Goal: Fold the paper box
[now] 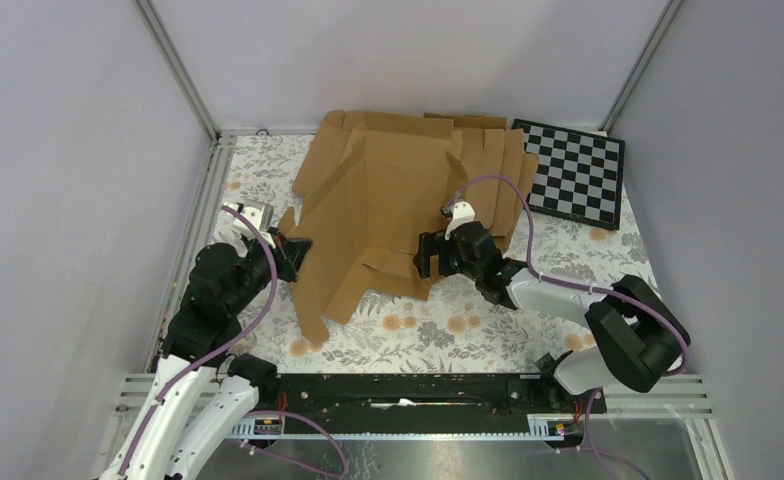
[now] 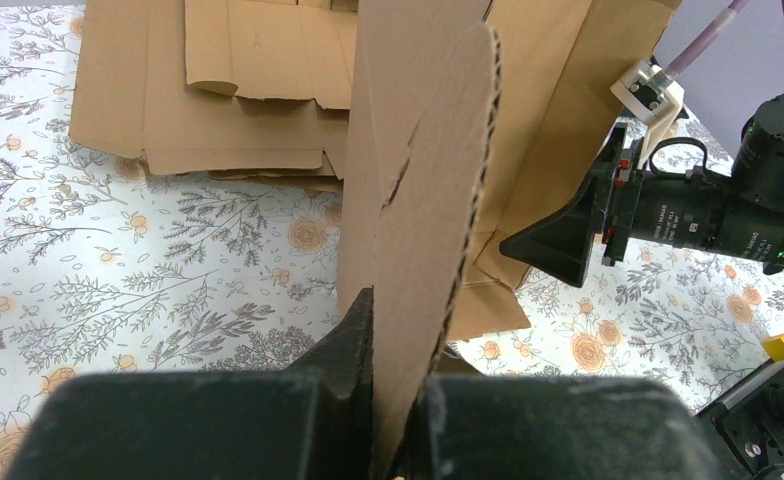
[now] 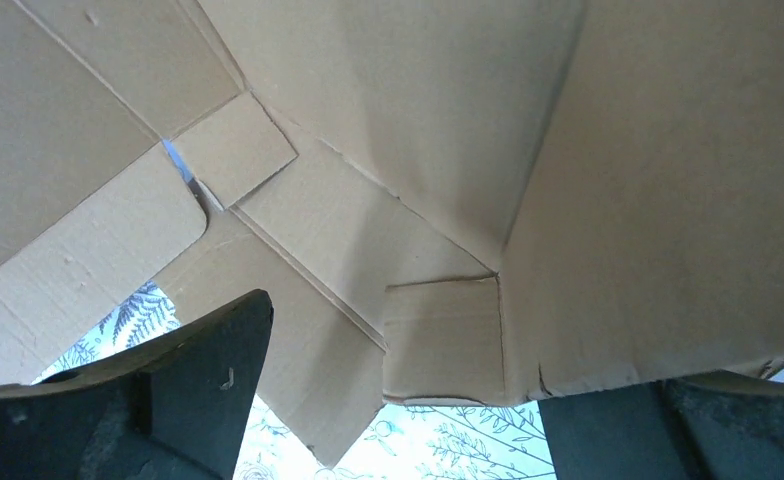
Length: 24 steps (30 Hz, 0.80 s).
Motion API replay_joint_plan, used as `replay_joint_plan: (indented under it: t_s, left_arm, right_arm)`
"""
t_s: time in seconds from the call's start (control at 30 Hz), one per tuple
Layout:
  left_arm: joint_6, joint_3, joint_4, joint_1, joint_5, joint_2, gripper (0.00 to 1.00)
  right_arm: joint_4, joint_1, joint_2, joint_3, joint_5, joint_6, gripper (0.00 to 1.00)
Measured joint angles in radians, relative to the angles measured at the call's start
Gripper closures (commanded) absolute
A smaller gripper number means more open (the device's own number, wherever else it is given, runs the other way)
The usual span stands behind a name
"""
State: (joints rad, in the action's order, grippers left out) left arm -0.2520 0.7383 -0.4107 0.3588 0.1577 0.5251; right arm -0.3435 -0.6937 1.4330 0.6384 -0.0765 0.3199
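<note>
The left gripper (image 2: pixel 396 380) is clenched on the thin edge of one panel of the plain brown, creased cardboard paper box (image 1: pixel 383 215). That panel stands nearly upright between its two black fingers. The right gripper (image 3: pixel 468 350) is released, with its fingers wide apart on either side of a raised side panel of the same sheet. I cannot tell if they touch the cardboard. The paper box is in the middle of the table covered with a white floral cloth (image 1: pixel 468 325). It is half raised like a tent between the two arms, with its near flaps resting on the cloth. Behind it lies the pile of flat brown cardboard blanks (image 1: pixel 503 160), partly under the raised sheet, and at the far right is the black-and-white checkerboard board (image 1: pixel 573 170). In my judgement the step in hand is to bring a side wall up along its crease. To do it well, the left gripper should only hold the panel steady and not pull, because the edge already shows a small tear. The right gripper should press close to the crease line, not in the middle of a panel, so that the fold follows the score. The motion should be slow, and the sheet should stay away from the pile behind it.
</note>
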Motion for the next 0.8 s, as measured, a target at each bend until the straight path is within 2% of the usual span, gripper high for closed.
replay_joint_plan:
  t_s: [0.13,0.2,0.47,0.57,0.7,0.8]
  left_arm:
    - [-0.002,0.000,0.001,0.000,0.005,0.000,1.00]
    - [-0.003,0.000,0.002,0.000,0.005,0.000,1.00]
    - [-0.007,0.000,0.008,0.000,0.022,0.005,1.00]
    - [-0.007,0.000,0.009,0.000,0.023,0.006,1.00]
    - [-0.008,0.000,0.008,0.000,0.026,0.005,1.00]
    - [-0.010,0.000,0.008,0.000,0.027,0.005,1.00]
  right_arm:
    - [-0.021,-0.002,0.006,0.000,0.043,-0.005,0.06]
    - [-0.032,-0.013,0.009,0.000,0.051,-0.011,0.05]
    - [-0.045,-0.183,0.066,-0.004,-0.041,-0.069,0.02]
    - [-0.042,-0.187,0.081,-0.015,-0.055,-0.063,0.02]
    - [-0.039,-0.187,0.083,-0.021,-0.064,-0.041,0.09]
    - [-0.039,-0.187,0.083,-0.021,-0.064,-0.026,0.10]
